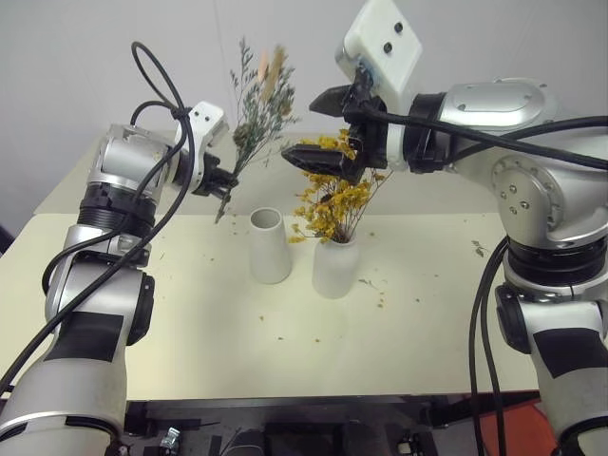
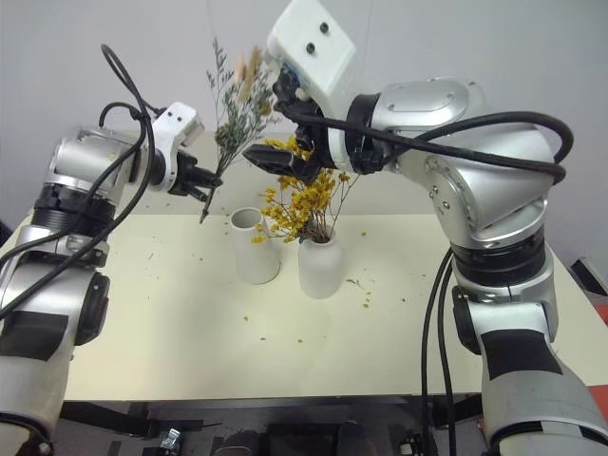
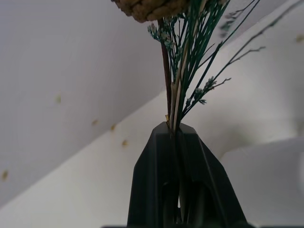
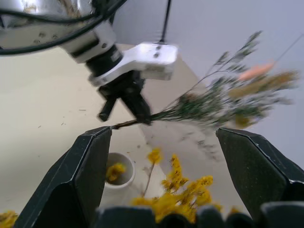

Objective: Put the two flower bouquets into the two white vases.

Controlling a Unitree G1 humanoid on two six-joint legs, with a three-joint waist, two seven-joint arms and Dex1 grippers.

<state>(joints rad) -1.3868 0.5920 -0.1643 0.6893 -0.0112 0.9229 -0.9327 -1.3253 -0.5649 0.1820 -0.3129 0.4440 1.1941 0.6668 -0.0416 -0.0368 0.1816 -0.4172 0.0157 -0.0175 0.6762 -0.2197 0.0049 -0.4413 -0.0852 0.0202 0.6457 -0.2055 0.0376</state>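
The left pincer is clenched on the thin stems of the wispy grey-green dried bouquet with a pale peach plume, and holds it in the air above the cream table, up and to the left of the tall tapered white ceramic vase with a wide mouth. This vase looks empty. Just beside it, on its right, stands the rounder white ceramic vase with a narrow neck; the bouquet of tiny yellow-orange blossoms on thin brown stems already sits in it. The right pincer is released, its two black fingers wide apart above the yellow blossoms, and it grasps nothing.

To do this step well, I think the bouquet should be turned so the stem ends point down, brought over the wide mouth, and lowered straight before letting go. The right pincer is near the path, so it would be safer to keep clear of it, and not to brush the yellow bouquet.

The stem ends below the left pincer are thin and hard to follow. In the left wrist view the bouquet's top is cut off. The bottom of the tall vase is hidden, so I cannot tell how deep the stems will go.
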